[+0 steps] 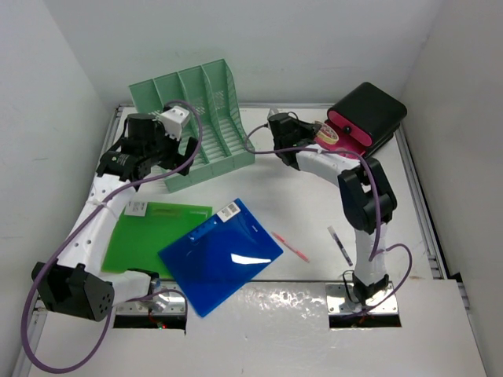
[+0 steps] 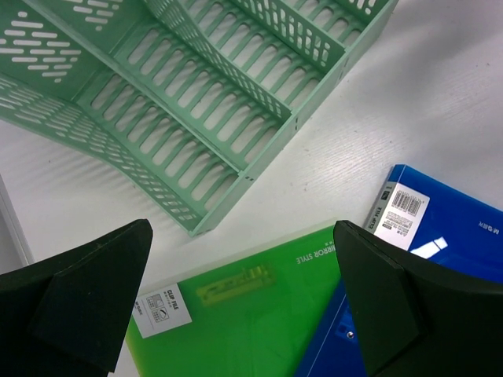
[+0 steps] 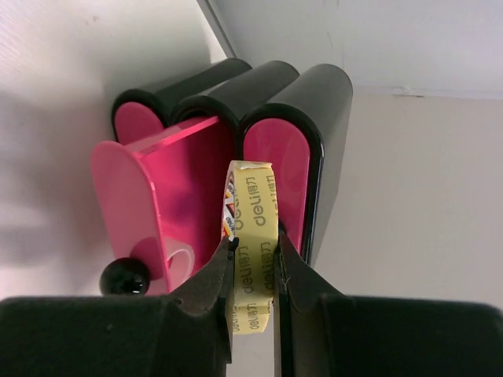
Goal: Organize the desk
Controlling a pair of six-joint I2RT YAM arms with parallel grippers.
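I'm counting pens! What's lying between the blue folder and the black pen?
A pink pen lies on the desk between blue folder and black pen, in the top view.

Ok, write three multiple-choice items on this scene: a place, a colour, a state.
1. The blue folder lies: A. overlapping the green folder; B. on the floor; C. on a shelf.
2. The file rack is: A. orange; B. mint green; C. grey.
3. The right gripper is: A. open, empty; B. out of view; C. shut on the tape roll.
Key: 1 A, its corner covers the green folder's edge; 2 B, the top view shows mint green; 3 C, its jaws pinch the roll.
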